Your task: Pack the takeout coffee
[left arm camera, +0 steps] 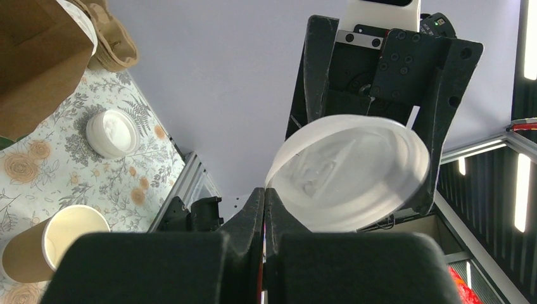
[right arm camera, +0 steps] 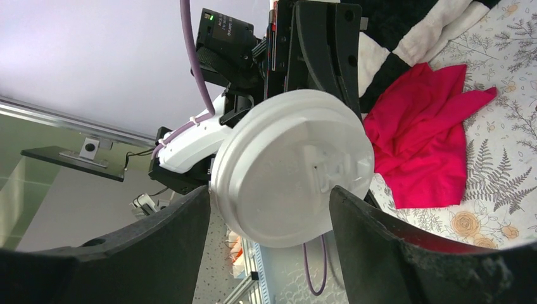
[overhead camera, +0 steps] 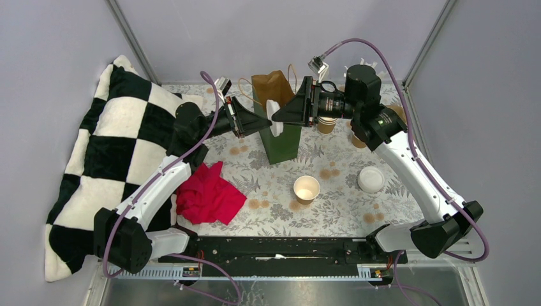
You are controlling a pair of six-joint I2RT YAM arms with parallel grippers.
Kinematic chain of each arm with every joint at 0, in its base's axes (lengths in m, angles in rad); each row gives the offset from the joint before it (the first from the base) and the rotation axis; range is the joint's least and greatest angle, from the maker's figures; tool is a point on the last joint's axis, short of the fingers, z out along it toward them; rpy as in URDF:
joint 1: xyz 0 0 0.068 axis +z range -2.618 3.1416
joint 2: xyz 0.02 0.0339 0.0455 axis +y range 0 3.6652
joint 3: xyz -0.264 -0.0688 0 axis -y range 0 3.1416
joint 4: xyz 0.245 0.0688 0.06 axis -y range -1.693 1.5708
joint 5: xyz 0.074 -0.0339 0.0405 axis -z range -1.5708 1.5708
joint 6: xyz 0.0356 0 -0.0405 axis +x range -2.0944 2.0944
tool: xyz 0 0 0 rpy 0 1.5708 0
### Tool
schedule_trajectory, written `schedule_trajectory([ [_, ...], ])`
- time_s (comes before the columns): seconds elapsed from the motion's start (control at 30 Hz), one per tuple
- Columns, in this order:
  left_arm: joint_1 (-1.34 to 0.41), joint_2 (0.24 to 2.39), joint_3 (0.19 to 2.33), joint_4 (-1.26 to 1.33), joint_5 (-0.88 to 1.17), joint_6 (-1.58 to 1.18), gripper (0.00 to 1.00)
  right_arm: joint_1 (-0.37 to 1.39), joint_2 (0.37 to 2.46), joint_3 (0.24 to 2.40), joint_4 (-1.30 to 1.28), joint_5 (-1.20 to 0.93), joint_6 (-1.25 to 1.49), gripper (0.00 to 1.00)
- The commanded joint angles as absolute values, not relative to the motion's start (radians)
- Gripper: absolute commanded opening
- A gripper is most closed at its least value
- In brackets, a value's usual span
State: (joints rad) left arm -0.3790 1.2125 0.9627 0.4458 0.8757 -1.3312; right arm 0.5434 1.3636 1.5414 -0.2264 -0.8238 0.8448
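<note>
Clenching left pincer on rim of white lid above far green bag — right pincer standing spread, flanking lid.

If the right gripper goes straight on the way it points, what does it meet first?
The white lid, held by the left gripper; it sits between the right gripper's open fingers, probably very close.

White lid midair, open cup upright
</note>
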Motion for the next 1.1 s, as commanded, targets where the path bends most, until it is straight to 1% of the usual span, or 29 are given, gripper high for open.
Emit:
schedule_trajectory([
  [0.0,-0.377,1.179,1.003,0.467,0.864,-1.310,0.00,0.549,1.362,1.550,-0.176,-0.833,0.850,0.75],
  [0.07,-0.377,1.175,1.005,0.464,0.860,-1.310,0.00,0.549,1.362,1.554,-0.191,-0.826,0.840,0.78],
  [0.17,-0.377,1.166,1.005,0.463,0.851,-1.309,0.00,0.548,1.357,1.574,-0.244,-0.809,0.795,0.87],
  [0.27,-0.376,1.156,1.003,0.459,0.841,-1.298,0.00,0.547,1.343,1.622,-0.352,-0.776,0.704,0.98],
  [0.37,-0.376,1.162,0.999,0.498,0.849,-1.318,0.00,0.546,1.318,1.647,-0.390,-0.774,0.658,1.00],
  [0.43,-0.375,1.153,1.017,0.460,0.825,-1.291,0.00,0.544,1.304,1.659,-0.420,-0.756,0.644,1.00],
  [0.47,-0.376,1.146,1.031,0.418,0.811,-1.257,0.00,0.544,1.297,1.667,-0.449,-0.729,0.625,1.00],
  [0.53,-0.376,1.140,1.098,0.235,0.769,-1.136,0.00,0.543,1.288,1.685,-0.526,-0.659,0.565,1.00],
  [0.63,-0.380,1.140,1.269,-0.154,0.621,-0.913,0.00,0.543,1.294,1.724,-0.665,-0.543,0.452,1.00],
  [0.7,-0.392,1.142,1.359,-0.317,0.535,-0.807,0.00,0.544,1.299,1.747,-0.749,-0.478,0.372,1.00],
  [0.8,-0.439,1.161,1.481,-0.583,0.342,-0.696,0.00,0.545,1.287,1.731,-0.817,-0.410,0.267,1.00],
  [0.9,-0.537,1.193,1.564,-0.748,0.142,-0.646,0.00,0.548,1.254,1.673,-0.804,-0.380,0.179,1.00],
  [1.0,-0.654,1.191,1.572,-0.788,-0.030,-0.609,0.00,0.551,1.245,1.646,-0.785,-0.378,0.161,0.98],
  [1.07,-0.688,1.188,1.557,-0.783,-0.070,-0.592,0.00,0.551,1.243,1.632,-0.739,-0.395,0.201,0.98],
])
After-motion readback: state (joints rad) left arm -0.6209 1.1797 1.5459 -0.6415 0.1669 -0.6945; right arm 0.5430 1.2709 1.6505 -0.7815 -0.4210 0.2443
